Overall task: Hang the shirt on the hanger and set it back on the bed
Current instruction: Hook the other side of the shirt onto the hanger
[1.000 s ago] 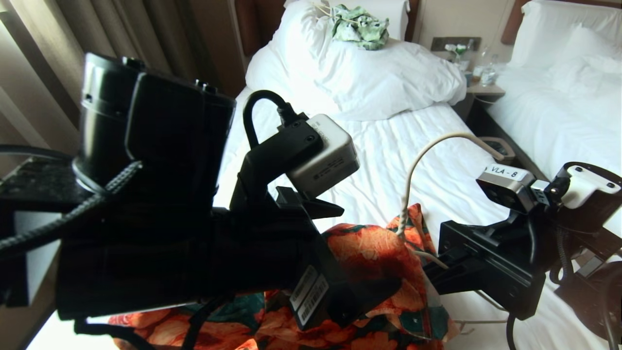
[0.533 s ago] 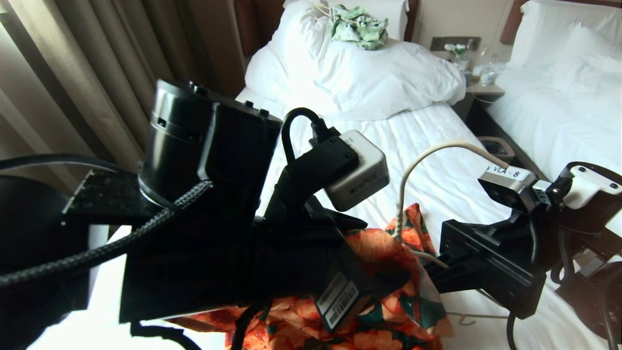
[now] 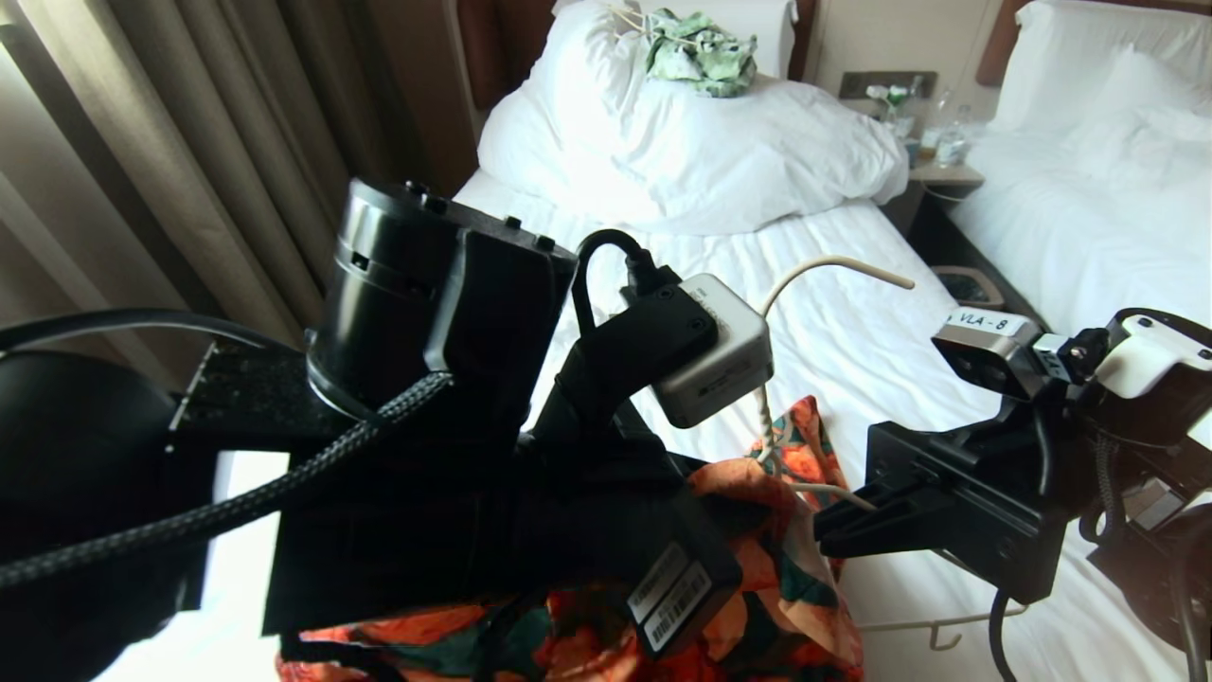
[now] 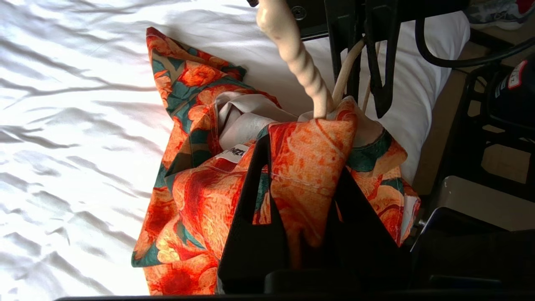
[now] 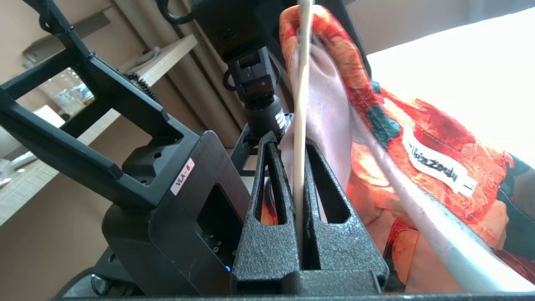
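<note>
The orange-flowered shirt (image 3: 786,568) lies bunched at the near edge of the bed (image 3: 852,332). The cream hanger (image 3: 814,270) stands up out of it, hook pointing right. My left gripper (image 4: 305,161) is shut on a raised fold of the shirt (image 4: 307,163) just below the hanger's twisted neck (image 4: 294,58). My right gripper (image 3: 828,526) comes in from the right and is shut on the hanger's thin wire (image 5: 299,159), next to the shirt's pale inner side and collar label (image 5: 439,167). The left arm hides much of the shirt in the head view.
A pale green garment (image 3: 701,47) lies on the bulky white duvet (image 3: 720,152) at the head of the bed. A nightstand with bottles (image 3: 937,152) and a second white bed (image 3: 1098,208) are to the right. Curtains (image 3: 189,142) hang on the left.
My left arm has moved right, in over the shirt, and its gripper has closed on a fold of the shirt. The hanger's hook has swung a little to the left.
</note>
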Controlling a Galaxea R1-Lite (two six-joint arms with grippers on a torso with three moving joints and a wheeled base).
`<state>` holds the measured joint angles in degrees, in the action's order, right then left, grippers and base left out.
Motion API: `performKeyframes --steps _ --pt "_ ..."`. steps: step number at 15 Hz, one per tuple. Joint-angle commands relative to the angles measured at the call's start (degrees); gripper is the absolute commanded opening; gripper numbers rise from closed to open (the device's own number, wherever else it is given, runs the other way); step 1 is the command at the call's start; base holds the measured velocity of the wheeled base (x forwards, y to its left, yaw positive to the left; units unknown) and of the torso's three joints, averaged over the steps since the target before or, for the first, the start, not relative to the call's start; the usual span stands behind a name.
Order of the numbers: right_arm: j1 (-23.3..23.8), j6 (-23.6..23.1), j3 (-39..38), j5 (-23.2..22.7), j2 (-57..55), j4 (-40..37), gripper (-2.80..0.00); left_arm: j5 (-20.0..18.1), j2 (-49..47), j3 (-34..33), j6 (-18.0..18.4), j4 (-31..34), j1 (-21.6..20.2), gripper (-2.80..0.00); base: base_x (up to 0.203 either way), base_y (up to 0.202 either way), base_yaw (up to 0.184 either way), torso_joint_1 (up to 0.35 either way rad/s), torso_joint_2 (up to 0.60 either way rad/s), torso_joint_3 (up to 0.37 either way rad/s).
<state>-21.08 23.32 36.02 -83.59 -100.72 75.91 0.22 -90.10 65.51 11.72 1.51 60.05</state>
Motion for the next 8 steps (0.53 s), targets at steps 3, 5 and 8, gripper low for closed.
performKeyframes --steps 3,5,8 --pt "0.6 -0.1 0.0 -0.5 -0.4 0.7 -2.80 0.1 -0.4 0.5 0.1 0.0 0.0 -2.80 0.000 0.000 0.000 0.000 0.00 0.000" --pt "0.9 -0.2 -0.7 -0.5 -1.1 3.2 0.00 0.3 -0.7 1.1 0.3 0.0 0.0 -2.80 0.000 0.000 0.000 0.000 0.00 0.000" --pt "1.8 4.1 -0.4 1.2 -1.3 5.8 0.00 0.6 0.2 1.5 0.3 0.0 -0.1 -2.80 0.000 0.000 0.000 0.000 0.00 0.000"
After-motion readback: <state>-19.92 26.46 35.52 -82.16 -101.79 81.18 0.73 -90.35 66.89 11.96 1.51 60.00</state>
